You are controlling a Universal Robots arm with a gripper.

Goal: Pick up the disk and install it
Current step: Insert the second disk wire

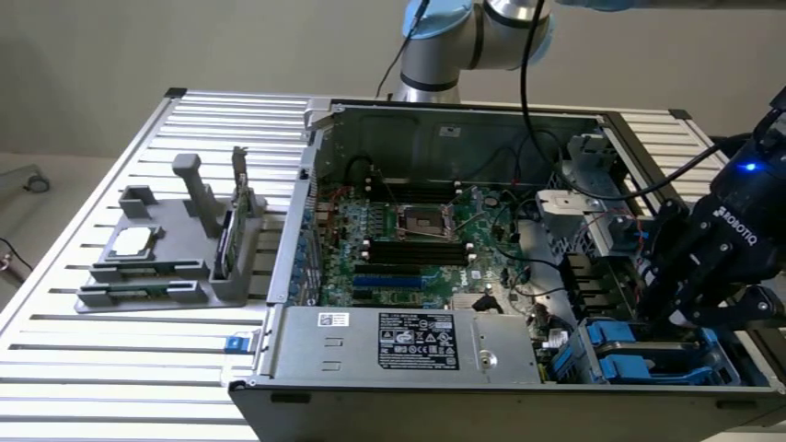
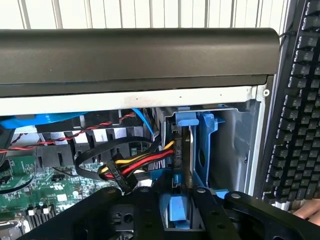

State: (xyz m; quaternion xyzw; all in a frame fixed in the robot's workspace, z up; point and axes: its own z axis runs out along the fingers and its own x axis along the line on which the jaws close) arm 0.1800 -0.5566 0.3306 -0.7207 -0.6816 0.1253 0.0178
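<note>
The disk (image 2: 188, 155) stands on edge in the drive bay at the case's corner, its thin silver side showing inside its blue carrier bracket (image 2: 206, 135). My gripper (image 2: 178, 202) is partly open at the bracket's near end, with a black finger (image 2: 150, 200) on either side of the blue plastic. In the exterior view my gripper (image 1: 683, 318) hangs low over the blue bays (image 1: 632, 354) at the case's front, on the exterior view's right. The disk's labelled face is hidden.
Red, yellow and black power cables (image 2: 135, 162) run right beside the bay. The open case holds the motherboard (image 1: 406, 239) and power supply (image 1: 406, 341). A grey fixture (image 1: 160, 267) stands on the table. A keyboard (image 2: 295, 100) and a hand (image 2: 307, 212) lie beyond the case wall.
</note>
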